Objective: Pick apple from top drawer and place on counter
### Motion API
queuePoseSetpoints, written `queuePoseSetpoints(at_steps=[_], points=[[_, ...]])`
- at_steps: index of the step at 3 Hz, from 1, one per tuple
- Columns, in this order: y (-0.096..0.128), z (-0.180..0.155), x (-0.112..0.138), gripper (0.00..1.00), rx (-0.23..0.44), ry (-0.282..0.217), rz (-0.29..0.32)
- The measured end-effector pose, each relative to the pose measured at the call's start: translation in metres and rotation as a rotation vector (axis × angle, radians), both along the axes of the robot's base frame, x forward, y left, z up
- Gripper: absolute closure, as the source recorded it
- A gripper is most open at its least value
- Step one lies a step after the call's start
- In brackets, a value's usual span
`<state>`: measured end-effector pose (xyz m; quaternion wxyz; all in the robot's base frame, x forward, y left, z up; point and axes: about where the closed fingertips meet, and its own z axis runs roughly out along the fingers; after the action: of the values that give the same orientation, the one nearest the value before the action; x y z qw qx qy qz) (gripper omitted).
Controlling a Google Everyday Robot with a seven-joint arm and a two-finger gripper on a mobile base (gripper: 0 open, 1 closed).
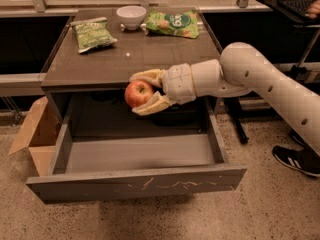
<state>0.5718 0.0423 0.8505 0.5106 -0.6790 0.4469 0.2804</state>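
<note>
A speckled stone floor (250, 214) runs under a grey cabinet with a glossy brown worktop (150, 54). At the back of the worktop stand a white bowl (131, 15), a green snack bag (92, 32) to its left and a second green bag (172, 23) to its right. A cardboard box (35, 134) with its flaps up stands on the floor against the cabinet's left side, and a dark shoe (297, 159) shows at the right edge.

The top drawer (135, 184) is pulled well out, and its scratched front panel faces the camera.

The pale arm (270, 84) reaches in from the right. Its gripper (137, 94) hangs over the rear part of the drawer, level with the worktop's front edge. The apple (138, 93) sits between the two fingers. One finger (149, 75) lies behind it and the other lies across its near side, so the fingers are closed on the fruit as far as its width allows.

The apple is clear of the drawer floor and touches no surface. It is just in front of the worktop's edge and is not resting on the worktop. Its red side with a yellowish patch faces outward, and the fingertips reach about as far as its left side.
</note>
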Motion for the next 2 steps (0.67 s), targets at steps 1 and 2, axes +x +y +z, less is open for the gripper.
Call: queuePoseSetpoints(at_steps=[1, 2], points=[[-0.009, 0.03, 0.032, 1.0, 0.038, -0.022, -0.065], [-0.025, 0.043, 0.081, 1.0, 0.115, 0.009, -0.178]])
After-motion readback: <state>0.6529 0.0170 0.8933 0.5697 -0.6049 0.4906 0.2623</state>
